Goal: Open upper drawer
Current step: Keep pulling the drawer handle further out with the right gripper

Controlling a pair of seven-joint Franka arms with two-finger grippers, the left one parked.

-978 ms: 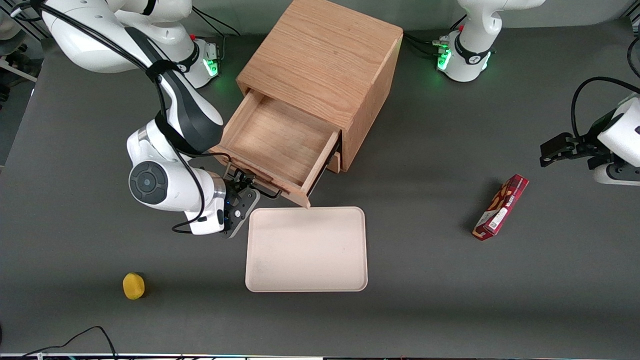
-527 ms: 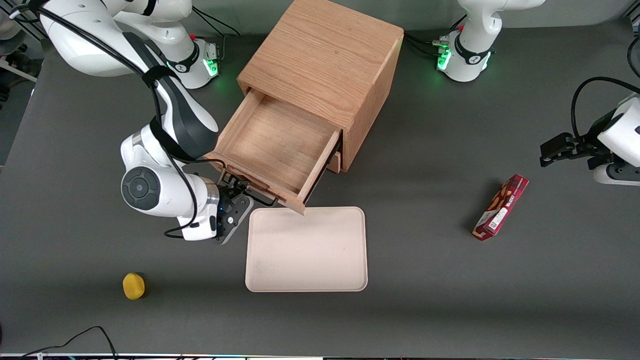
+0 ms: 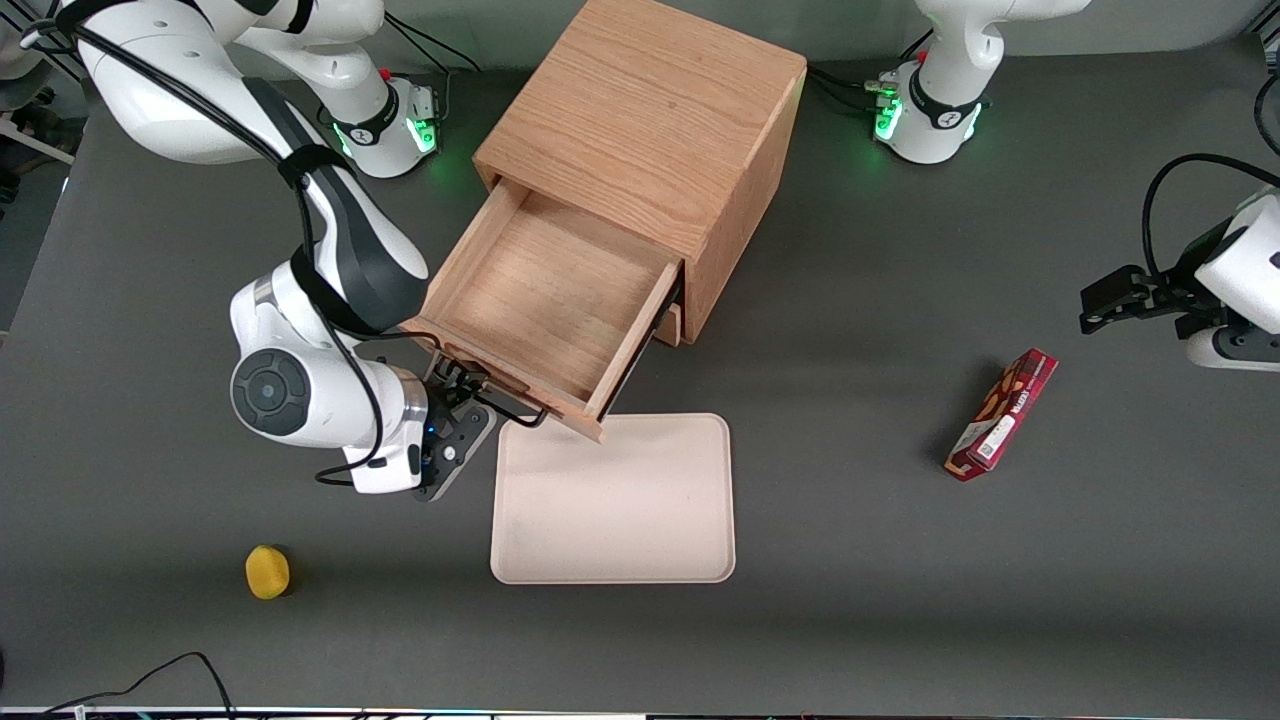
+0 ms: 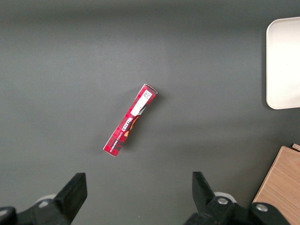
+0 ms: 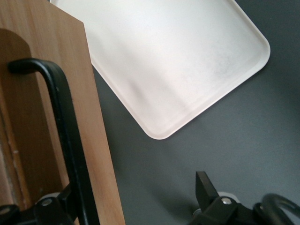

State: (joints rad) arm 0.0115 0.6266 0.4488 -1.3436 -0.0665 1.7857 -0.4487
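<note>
The upper drawer (image 3: 545,290) of the oak cabinet (image 3: 650,110) stands pulled far out, its shallow tray body bare inside. Its thin black wire handle (image 3: 512,412) runs along the front, which faces the front camera at an angle. My gripper (image 3: 462,400) is at the handle, open. In the right wrist view the handle (image 5: 63,126) lies over the drawer front (image 5: 98,140). One of the fingers (image 5: 61,202) sits against the handle and the other stands free over the table, so the gripper (image 5: 133,187) spans the edge of the front.
A cream tray (image 3: 612,500) lies just in front of the drawer's front corner, nearer the camera; it also shows in the right wrist view (image 5: 178,61). A yellow object (image 3: 267,572) lies near the table's front. A red box (image 3: 1002,414) lies toward the parked arm's end.
The drawer has slid farther out of the cabinet toward the front camera, and my gripper has moved with the handle the same way. The drawer's front corner now overlaps the tray's edge.
</note>
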